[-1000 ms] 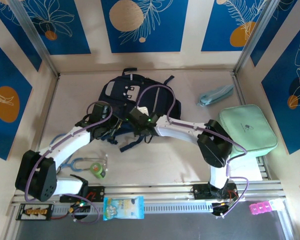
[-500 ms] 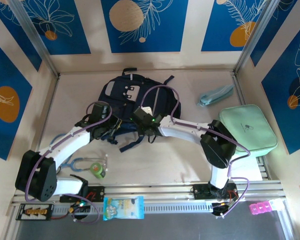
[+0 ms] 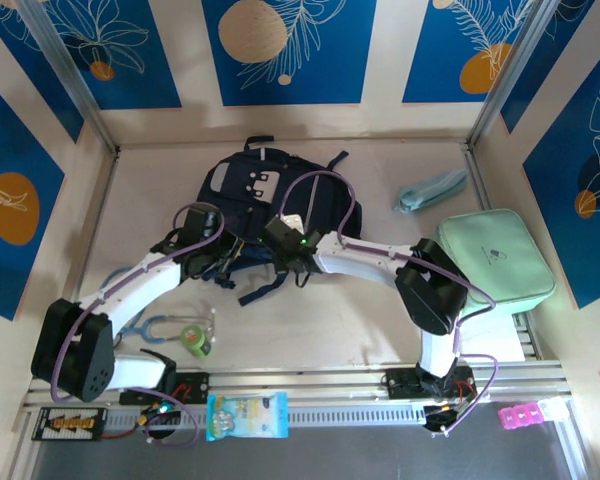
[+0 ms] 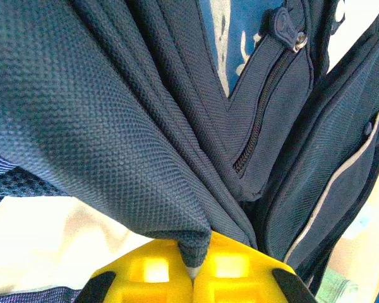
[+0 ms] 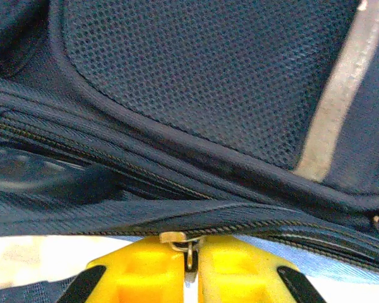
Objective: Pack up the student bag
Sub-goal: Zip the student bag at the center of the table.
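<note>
The student bag (image 3: 255,185), navy blue with a grey-white patch, lies at the middle back of the table. At the bag's near left edge, my left gripper (image 3: 223,262) is shut on a fold of its fabric (image 4: 196,249), pinched between the yellow fingers (image 4: 145,271). My right gripper (image 3: 278,236) sits at the bag's near right side. In the right wrist view its jaws are around the metal zipper pull (image 5: 188,247) of the bag's zip (image 5: 240,224).
A mint-green zip case (image 3: 495,255) lies at the right, with a light blue pouch (image 3: 432,190) behind it. A green tape roll (image 3: 195,337) and blue tubing lie near the left arm. A snack packet (image 3: 246,415) and a pink item (image 3: 525,413) rest on the front rail.
The right wrist drifted slightly right, then back left, along the bag's near edge, its jaws tightening on the zipper pull. The left arm has stayed still.
</note>
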Action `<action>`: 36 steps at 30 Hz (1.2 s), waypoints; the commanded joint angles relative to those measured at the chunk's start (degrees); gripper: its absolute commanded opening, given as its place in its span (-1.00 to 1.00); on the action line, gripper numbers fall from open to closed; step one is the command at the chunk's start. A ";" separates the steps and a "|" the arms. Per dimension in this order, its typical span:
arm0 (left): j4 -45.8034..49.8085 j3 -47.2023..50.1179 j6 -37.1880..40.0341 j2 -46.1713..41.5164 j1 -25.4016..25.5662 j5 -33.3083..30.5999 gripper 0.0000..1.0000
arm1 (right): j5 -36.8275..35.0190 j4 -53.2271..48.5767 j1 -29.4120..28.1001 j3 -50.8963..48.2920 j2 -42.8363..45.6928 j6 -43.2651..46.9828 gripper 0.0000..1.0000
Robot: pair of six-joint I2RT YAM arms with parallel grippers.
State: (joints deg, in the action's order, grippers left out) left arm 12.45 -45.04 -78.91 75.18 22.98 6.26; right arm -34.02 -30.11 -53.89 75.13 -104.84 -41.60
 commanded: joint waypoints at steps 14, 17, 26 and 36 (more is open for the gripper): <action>-3.02 0.34 4.51 0.18 -1.97 0.86 -1.00 | 6.49 2.26 14.25 -20.12 19.82 3.42 -0.80; -3.44 -0.08 5.98 1.71 -2.48 0.68 -1.00 | 8.71 2.45 13.84 -19.01 19.72 4.78 -0.87; 2.54 -10.90 23.37 13.60 -8.47 5.03 -0.47 | 26.40 9.97 9.15 -14.97 17.43 11.70 -1.00; 14.27 -12.75 29.84 9.58 -12.75 -1.53 0.19 | 28.66 12.56 3.07 -1.83 4.84 5.48 -1.00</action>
State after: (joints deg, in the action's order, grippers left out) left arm 21.45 -57.74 -52.47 87.68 10.96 6.85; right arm -8.88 -21.47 -49.30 68.53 -97.71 -34.22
